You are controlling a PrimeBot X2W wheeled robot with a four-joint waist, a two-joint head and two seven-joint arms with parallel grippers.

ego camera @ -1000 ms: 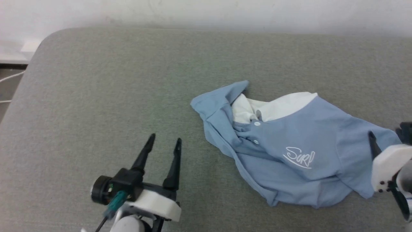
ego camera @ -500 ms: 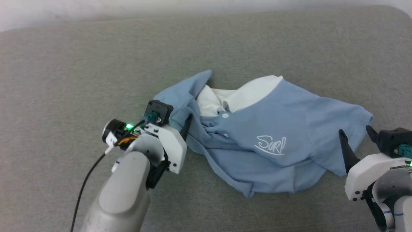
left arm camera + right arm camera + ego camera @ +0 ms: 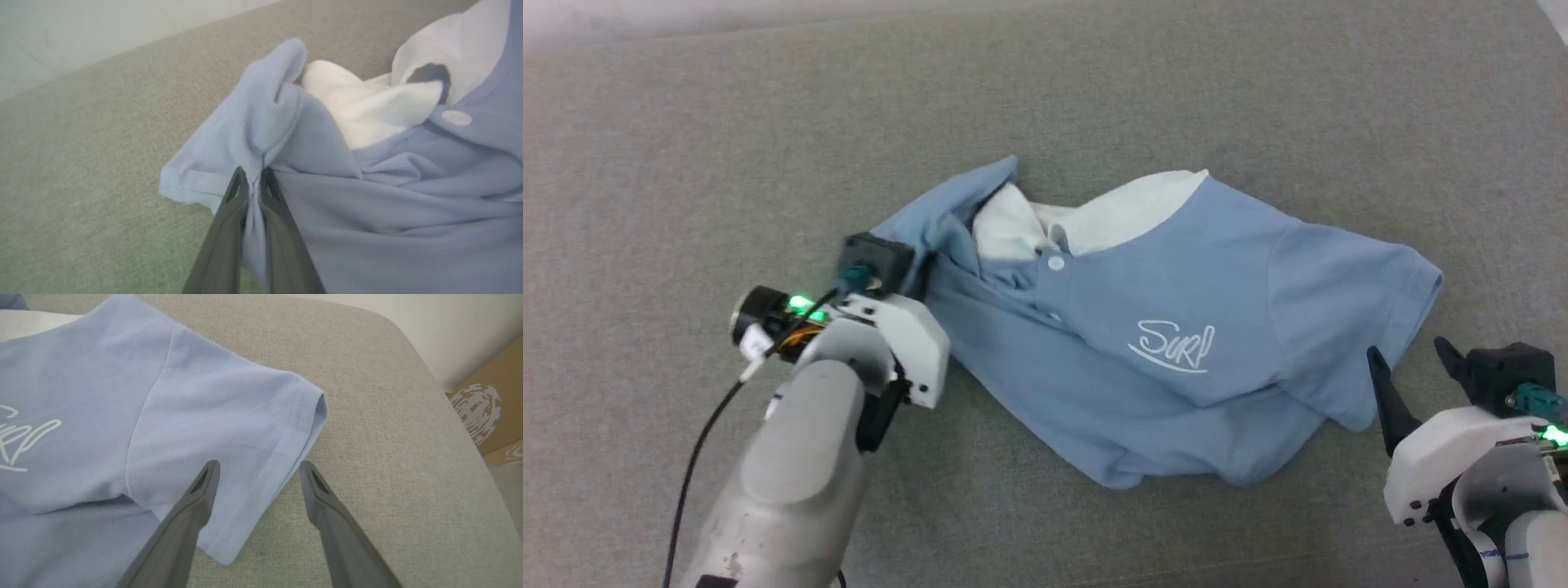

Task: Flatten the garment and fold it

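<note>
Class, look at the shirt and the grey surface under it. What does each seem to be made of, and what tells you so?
Shirt: probably a knitted cotton or cotton blend, matte; the left wrist view shows a fine dotted knit, and it creases softly.
Grey surface: seemingly woven upholstery cloth over padding, matte; it shows a fine speckled weave and a rounded edge.

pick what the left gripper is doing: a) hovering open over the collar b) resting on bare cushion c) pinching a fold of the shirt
C: in the left wrist view the left gripper is closed on a bunched fold of the garment.
</note>
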